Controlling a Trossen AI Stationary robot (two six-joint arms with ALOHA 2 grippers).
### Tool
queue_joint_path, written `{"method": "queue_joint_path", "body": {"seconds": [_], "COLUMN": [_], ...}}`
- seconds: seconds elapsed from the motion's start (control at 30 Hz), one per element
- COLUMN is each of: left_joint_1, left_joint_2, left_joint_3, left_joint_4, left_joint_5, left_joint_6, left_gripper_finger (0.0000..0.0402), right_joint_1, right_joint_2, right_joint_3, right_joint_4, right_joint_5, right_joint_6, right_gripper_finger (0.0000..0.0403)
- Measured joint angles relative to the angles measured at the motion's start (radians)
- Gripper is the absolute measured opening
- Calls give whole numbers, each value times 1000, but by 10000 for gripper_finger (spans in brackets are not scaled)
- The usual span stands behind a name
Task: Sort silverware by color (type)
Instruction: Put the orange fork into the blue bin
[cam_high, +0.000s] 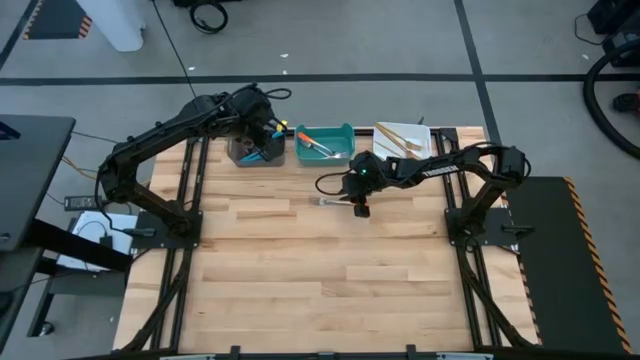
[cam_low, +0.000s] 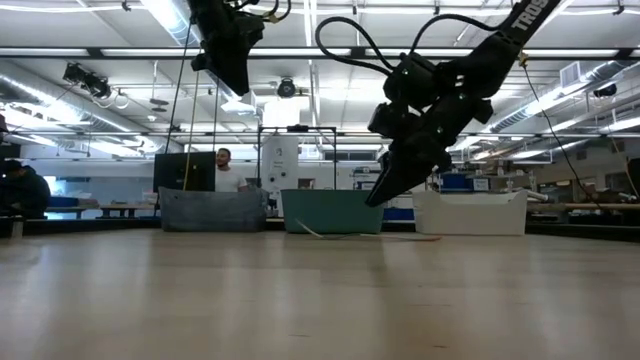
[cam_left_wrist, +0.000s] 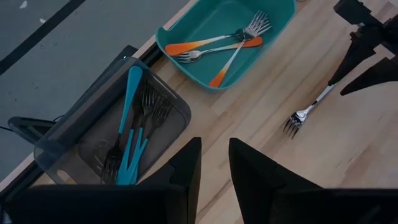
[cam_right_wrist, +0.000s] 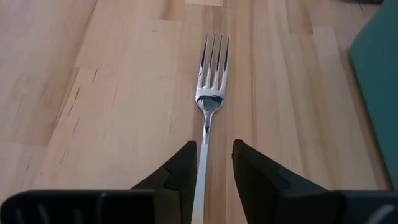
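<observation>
Along the far edge of the worktop (cam_high: 300, 280) three bins are lined up, and most of the sorting appears done. At the left, the grey bin (cam_left_wrist: 81, 134) is seen to hold the blue forks (cam_left_wrist: 129, 124), several of them stacked together with dark-looking tines. Above this bin the left tool (cam_left_wrist: 214, 163) is held, its fingers parted by a narrow gap and nothing between them.

Next, the teal bin (cam_left_wrist: 186, 53) is filled with the orange forks (cam_left_wrist: 211, 43), about three being countable, crossed over one another.

On the bare worktop in front of the teal bin one fork (cam_right_wrist: 210, 93) is left lying flat, well apart from the bins. The part of its handle that shows is pale; the tines and neck are silver. The right tool (cam_right_wrist: 211, 163) is lowered over it, its fingers slightly apart on either side of the handle, and whether they are touching it cannot be made out.

At the right, the white bin (cam_high: 385, 130) is seen to hold pale gold-looking forks (cam_high: 405, 141), though their number cannot be counted.

This last loose fork is judged to be what remains; no other silverware is visible on the worktop.
</observation>
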Motion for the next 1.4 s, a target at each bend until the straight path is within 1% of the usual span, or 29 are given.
{"method": "queue_joint_path", "body": {"seconds": [0.17,0.3,0.63,0.77,0.9,1.0,1.07,1.13,1.27,1.3,1.4], "left_joint_1": [0,0,0,0,0,0,0,0,0,0,0], "left_joint_2": [0,0,0,0,0,0,0,0,0,0,0], "left_joint_3": [0,0,0,0,0,0,0,0,0,0,0], "left_joint_4": [-1,-2,-2,-3,-2,-1,-1,-1,-1,0,0], "left_joint_5": [0,0,0,0,0,0,0,0,0,0,0], "left_joint_6": [0,-1,-1,-1,-1,-1,-1,-1,-1,-1,-1], "left_gripper_finger": [91,91,91,91,91,91,91,91,91,91,91], "right_joint_1": [6,10,21,29,52,65,69,69,69,67,66], "right_joint_2": [62,105,116,116,161,200,205,195,168,161,139], "right_joint_3": [-4,-5,-4,-4,-2,2,2,1,0,-2,-5], "right_joint_4": [40,68,76,82,87,115,121,122,111,104,82], "right_joint_5": [5,77,63,51,59,94,132,149,169,177,193], "right_joint_6": [1,9,22,83,73,73,83,83,83,83,104], "right_gripper_finger": [111,110,109,110,109,106,99,83,20,14,16]}}
